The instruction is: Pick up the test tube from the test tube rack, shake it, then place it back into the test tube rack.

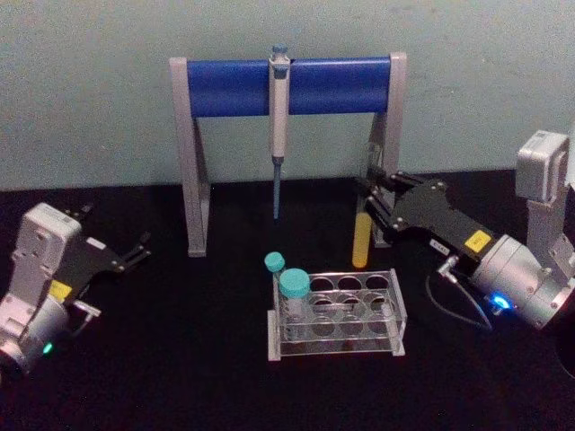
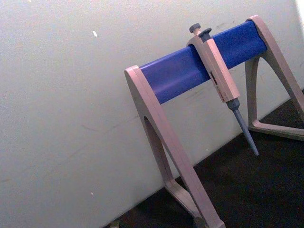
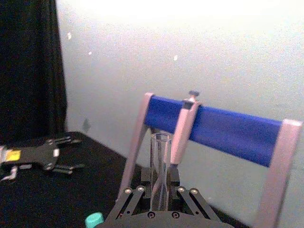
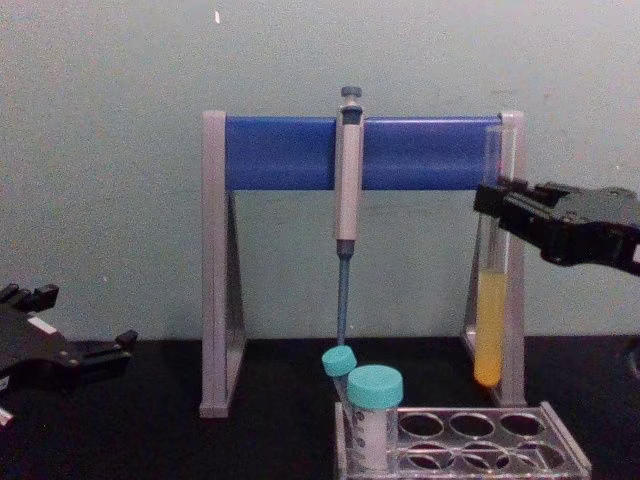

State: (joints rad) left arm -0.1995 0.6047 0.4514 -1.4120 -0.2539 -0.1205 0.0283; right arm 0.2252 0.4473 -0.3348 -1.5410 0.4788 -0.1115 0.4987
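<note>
the right gripper (image 4: 492, 198) is clamped on the upper part of the test tube (image 4: 489, 320). the tube hangs upright, so the yellow liquid stays at its bottom. it is lifted free of the test tube rack (image 1: 396, 305), probably for shaking. the left gripper (image 1: 135, 253) waits at the left, fingers apart.

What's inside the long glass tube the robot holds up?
Yellow liquid fills the lower part of the test tube; above it the glass looks empty. The right claw hides a short stretch of its upper part. The left claw sits idle, far left.
</note>
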